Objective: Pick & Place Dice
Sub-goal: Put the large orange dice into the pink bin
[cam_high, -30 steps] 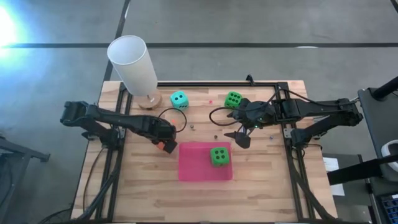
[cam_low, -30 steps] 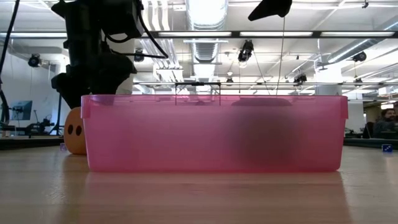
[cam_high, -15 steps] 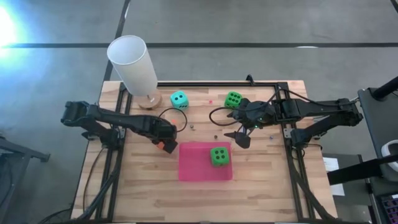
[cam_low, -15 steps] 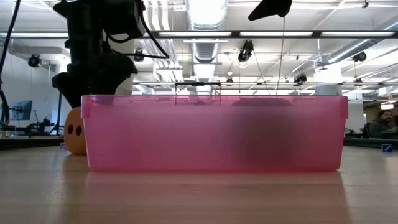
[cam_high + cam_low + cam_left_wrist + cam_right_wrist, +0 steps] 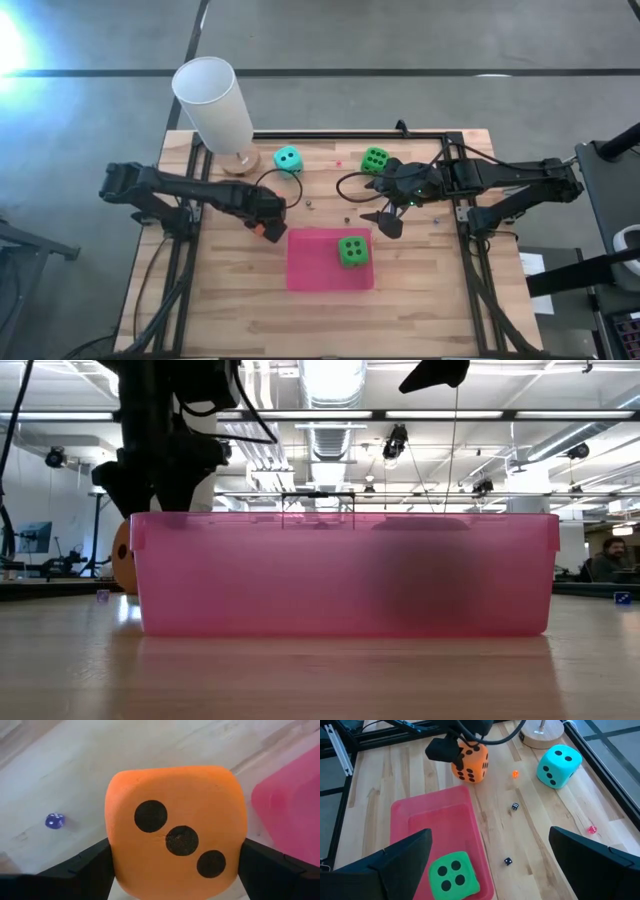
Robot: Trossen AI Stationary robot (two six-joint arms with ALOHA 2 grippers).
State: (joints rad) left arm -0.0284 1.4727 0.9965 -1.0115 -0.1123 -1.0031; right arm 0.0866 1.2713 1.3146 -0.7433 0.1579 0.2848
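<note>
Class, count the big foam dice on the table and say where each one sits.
4: orange die between the left gripper's fingers, teal die by the lamp base, one green die behind the right arm, another green die inside the pink bin.

A translucent pink plastic bin (image 5: 345, 575) stands on the pale wooden tabletop (image 5: 320, 675) and fills most of the width. A rounded orange die (image 5: 122, 556) peeks out at its end, partly hidden behind the bin wall. Above the die hangs a dark robot arm (image 5: 170, 430). Another dark gripper tip (image 5: 435, 374) shows at the top edge, against ceiling lights.
</note>
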